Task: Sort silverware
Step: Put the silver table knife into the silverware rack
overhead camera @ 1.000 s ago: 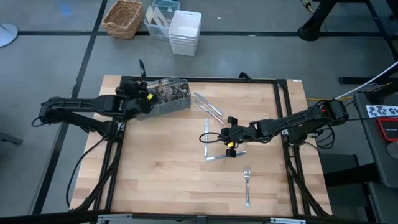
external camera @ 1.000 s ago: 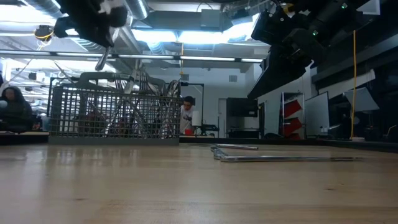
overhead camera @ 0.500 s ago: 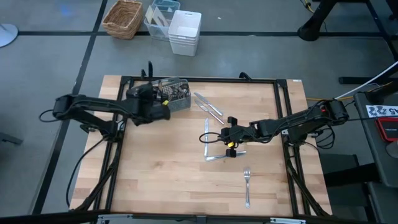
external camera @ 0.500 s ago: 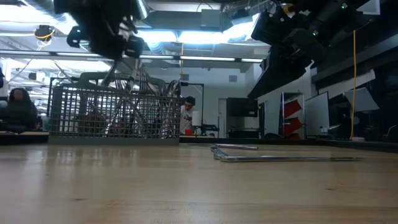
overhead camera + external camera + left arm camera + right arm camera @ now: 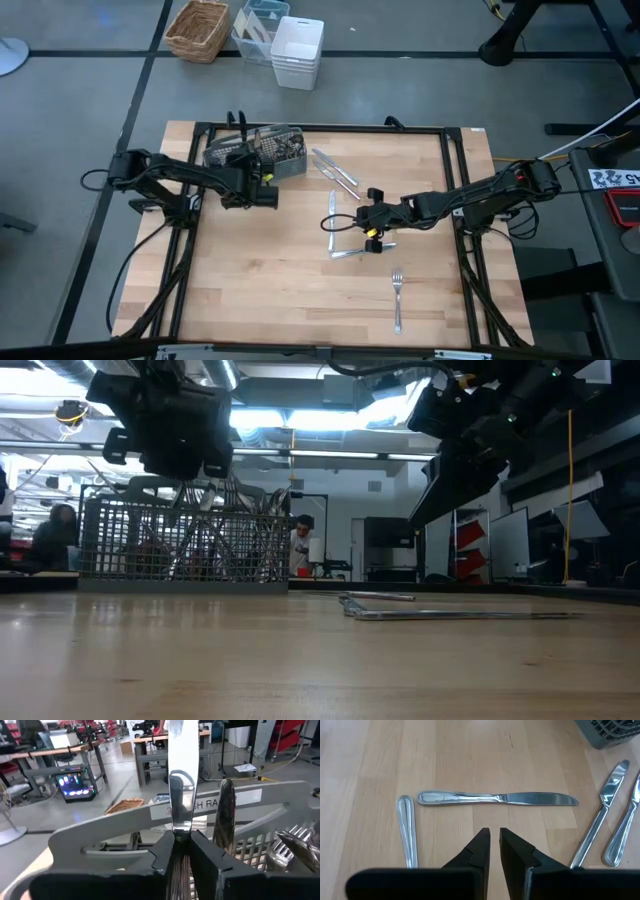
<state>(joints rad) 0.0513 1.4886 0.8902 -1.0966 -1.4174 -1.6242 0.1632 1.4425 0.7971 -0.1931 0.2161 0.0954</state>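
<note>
The silverware is sitting in two places: most of it is standing upright in the grey mesh caddy [image 5: 262,152] at the far left of the table [image 5: 280,290], while a few knives [image 5: 336,172], a knife [image 5: 497,798] and another handle [image 5: 407,830] under the right arm, and a lone fork [image 5: 397,298] near the front are lying flat on the wood. These pieces are looking slim, stiff and light, and their polished metal is likely making them slippery, so a pinch across the flat of the handle near its middle is probably giving the surest hold. The left tool [image 5: 181,851] is hanging just in front of the caddy and is clamping one piece of silverware [image 5: 181,795] near its middle, fingers nearly together, the shiny strip standing straight up between them. The right tool [image 5: 494,845] is hovering over the loose knife near the table's middle, its fingers drawn almost together with only a narrow gap, gripping nothing and touching nothing.
</note>
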